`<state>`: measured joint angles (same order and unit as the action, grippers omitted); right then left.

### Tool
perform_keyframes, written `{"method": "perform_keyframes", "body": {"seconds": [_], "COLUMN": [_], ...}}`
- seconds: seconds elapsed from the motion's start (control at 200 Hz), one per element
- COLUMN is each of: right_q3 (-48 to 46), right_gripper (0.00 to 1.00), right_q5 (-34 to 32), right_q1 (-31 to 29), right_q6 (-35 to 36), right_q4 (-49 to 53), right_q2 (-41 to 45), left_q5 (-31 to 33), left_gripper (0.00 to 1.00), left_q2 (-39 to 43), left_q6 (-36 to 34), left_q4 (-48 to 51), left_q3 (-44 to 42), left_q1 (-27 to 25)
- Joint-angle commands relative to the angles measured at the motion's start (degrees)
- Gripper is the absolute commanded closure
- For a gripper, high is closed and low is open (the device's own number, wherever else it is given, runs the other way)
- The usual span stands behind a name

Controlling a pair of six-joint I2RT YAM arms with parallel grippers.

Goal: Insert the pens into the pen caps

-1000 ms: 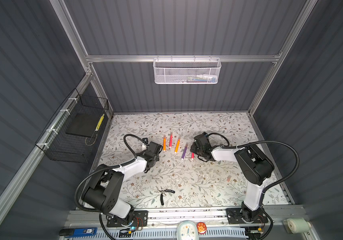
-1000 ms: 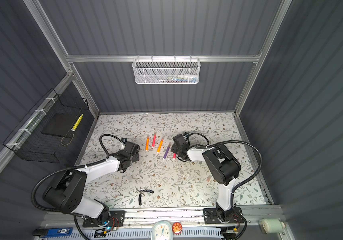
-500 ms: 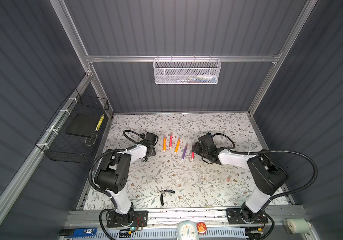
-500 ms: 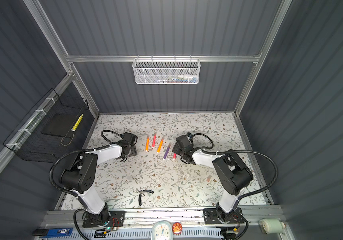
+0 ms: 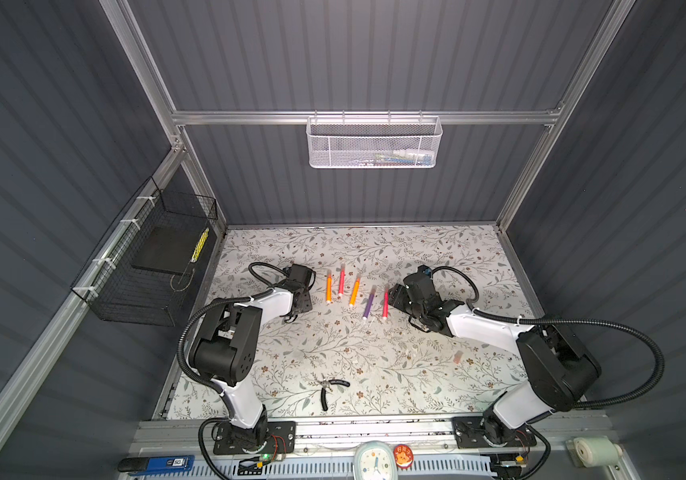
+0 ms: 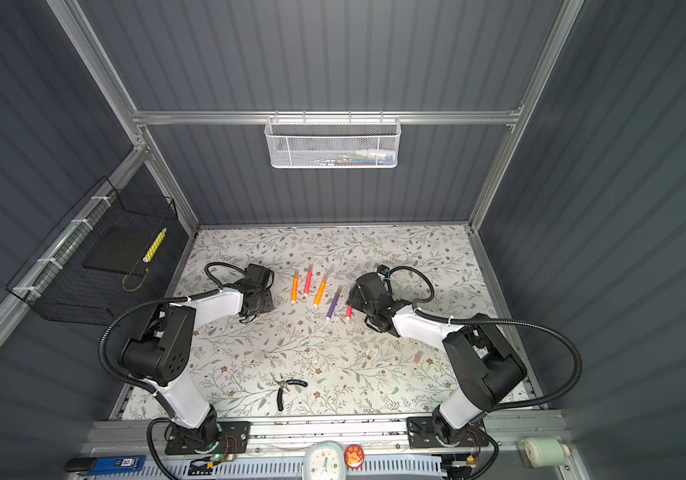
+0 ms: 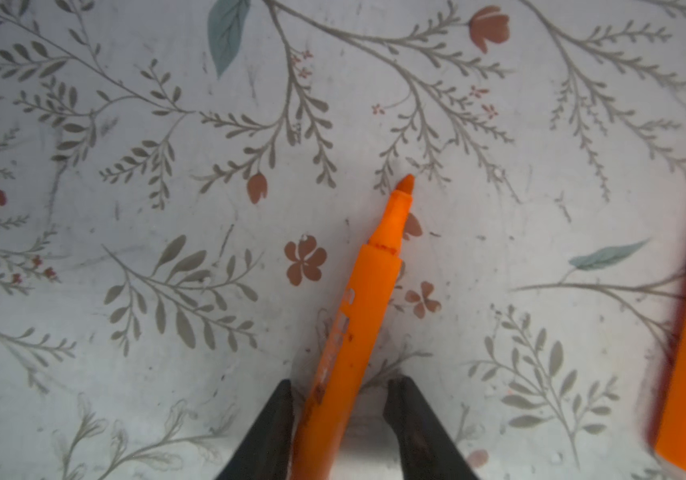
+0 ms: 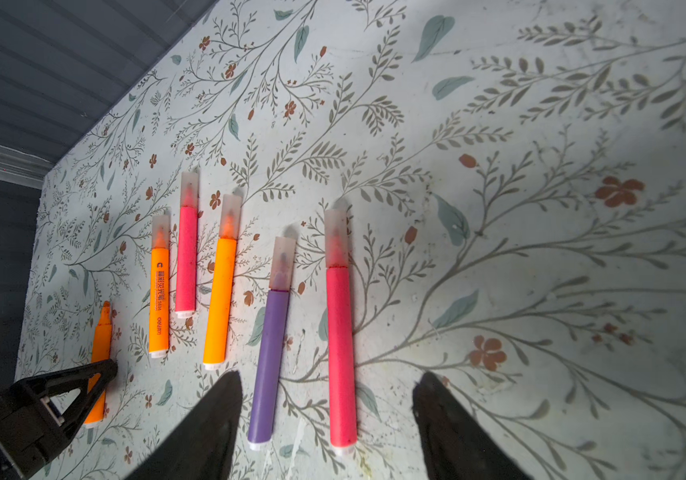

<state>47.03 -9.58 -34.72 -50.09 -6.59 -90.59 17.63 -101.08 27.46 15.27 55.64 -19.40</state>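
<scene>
Five capped pens lie in a row: orange, pink, yellow-orange, purple and pink-red. Each wears a translucent pen cap. A sixth, uncapped orange pen lies between the fingers of my left gripper. One finger touches it and the other stands a little off. In both top views the left gripper hides this pen. My right gripper is open, its fingers straddling the butt ends of the purple and pink-red pens without touching them.
A loose pale-pink cap lies front right on the floral mat. Black-handled pliers lie near the front edge. A black wire basket hangs on the left wall and a white mesh basket on the back rail.
The left jaws have narrowed from wide open to close around the uncapped orange pen, and the left arm has moved forward. The right jaws have widened and drawn slightly right, off the pink-red pen.
</scene>
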Motion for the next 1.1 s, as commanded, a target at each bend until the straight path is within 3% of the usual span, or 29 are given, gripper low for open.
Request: {"method": "perform_keyframes", "body": {"seconds": [0.0, 0.125, 0.34, 0.495, 0.72, 0.85, 1.095], "right_q3": [-0.10, -0.06, -0.74, -2.96, -7.68, -11.05, -17.08], "right_gripper": [0.32, 0.32, 0.32, 0.32, 0.32, 0.30, 0.29], "right_q5": [-0.18, -0.09, 0.63, 3.06, 2.82, 0.70, -0.16], "right_q1": [-0.43, -0.61, -1.00, -2.81, -5.05, -6.31, -8.82], "right_q6": [0.25, 0.14, -0.36, -2.17, -5.09, -5.04, -6.81], "right_q4": [-0.04, -0.19, -1.33, -6.46, -11.80, -11.91, -15.05], "right_q2": [-0.97, -1.11, -0.39, 1.20, 9.64, 17.78, 27.79], "left_q5": [-4.05, -3.71, -3.82, -5.75, -1.14, -2.13, -12.78], "left_gripper": [0.64, 0.70, 0.93, 0.99, 1.00, 1.00, 1.00], "left_q2": [-0.70, -0.85, -1.09, 3.91, 17.38, 26.07, 31.90], "left_q6": [0.04, 0.57, 0.25, -0.29, -2.68, -4.31, -9.69], "left_q4": [5.00, 5.55, 5.57, 2.25, -0.17, -5.17, -22.84], "left_q3": [-2.90, -3.07, -2.77, -5.04, -6.19, -9.22, -16.80], "left_q1": [-0.53, -1.40, -1.96, -3.49, -16.53, -23.27, -32.70]}}
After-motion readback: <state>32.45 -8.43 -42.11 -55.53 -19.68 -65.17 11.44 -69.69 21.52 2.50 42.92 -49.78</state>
